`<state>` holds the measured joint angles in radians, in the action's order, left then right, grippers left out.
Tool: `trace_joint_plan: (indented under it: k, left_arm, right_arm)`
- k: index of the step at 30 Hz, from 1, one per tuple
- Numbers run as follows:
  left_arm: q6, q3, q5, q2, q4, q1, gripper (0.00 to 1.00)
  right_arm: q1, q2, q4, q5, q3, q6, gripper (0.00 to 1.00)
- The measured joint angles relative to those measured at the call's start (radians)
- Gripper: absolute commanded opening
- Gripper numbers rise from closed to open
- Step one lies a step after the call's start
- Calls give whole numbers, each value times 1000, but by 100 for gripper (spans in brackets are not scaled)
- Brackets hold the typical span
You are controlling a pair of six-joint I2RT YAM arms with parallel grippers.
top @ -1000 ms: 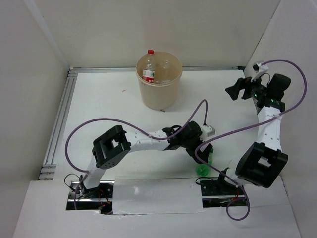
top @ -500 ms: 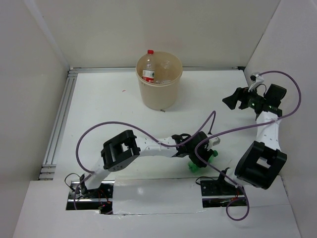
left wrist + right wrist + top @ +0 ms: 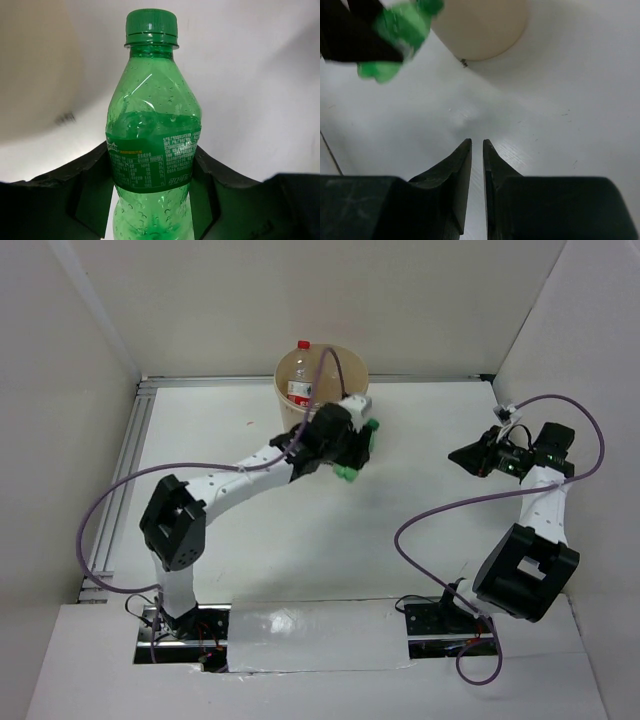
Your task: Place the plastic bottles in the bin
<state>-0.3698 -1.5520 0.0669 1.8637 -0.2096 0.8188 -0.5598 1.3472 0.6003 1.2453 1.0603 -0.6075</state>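
White table (image 3: 300, 540), with white walls on three sides. At the near edge sit the two arm bases, with a shiny strip of tape (image 3: 320, 635) between them. A metal rail (image 3: 125, 470) runs along the left side. Purple cables (image 3: 110, 500) loop up from both bases and hang over the table.

The right gripper (image 3: 455, 455) is out over the right side of the table, well apart from the bin. Its two fingers (image 3: 462, 165) are pressed almost together, with only a thin crack between them, and they hold nothing. It points left, toward the bin and the other arm.

The left arm reaches from near left to the far middle. The left gripper (image 3: 352, 445) holds the green bottle (image 3: 152, 125) – one black finger on each side, right at the label. The green cap is on. The bottle is just beside the bin's near right side, not inside it. From the right wrist it looks like a green blur up off the table, next to the tan bin.

The bin (image 3: 280, 375) stands at the far middle, close to the back wall. The left arm's wrist hides the bin's near side from above, and a purple cable crosses over its mouth. Inside stands a clear bottle with a red cap (image 3: 300, 375), and more clear plastic lies beside it – how many bottles, I cannot tell. A small dark speck (image 3: 464, 62) lies on the table at the foot of the bin.
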Motion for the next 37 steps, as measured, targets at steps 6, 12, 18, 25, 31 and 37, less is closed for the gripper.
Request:
trace_joint_plan:
  k: [6, 12, 18, 25, 31, 37]
  left_arm:
    - [-3, -192, -43, -43, 105, -98, 6]
    - [-43, -233, 13, -32, 184, -184, 18]
    - [-60, -318, 103, 108, 192, -249, 97]
    - [-40, -317, 111, 109, 149, -256, 100]
    - [13, -30, 47, -213, 205, -224, 100]
    - [-1, 352, 40, -632, 280, -260, 100]
  right_arm:
    - [0, 0, 117, 19, 0, -146, 25]
    - [0, -14, 149, 17, -24, -206, 52]
    - [2, -23, 165, -41, -53, -250, 100]
    - [26, -32, 170, -133, -71, -244, 100]
    - [70, -47, 135, -232, -72, -94, 100]
    - [77, -69, 88, -338, -73, 81, 100]
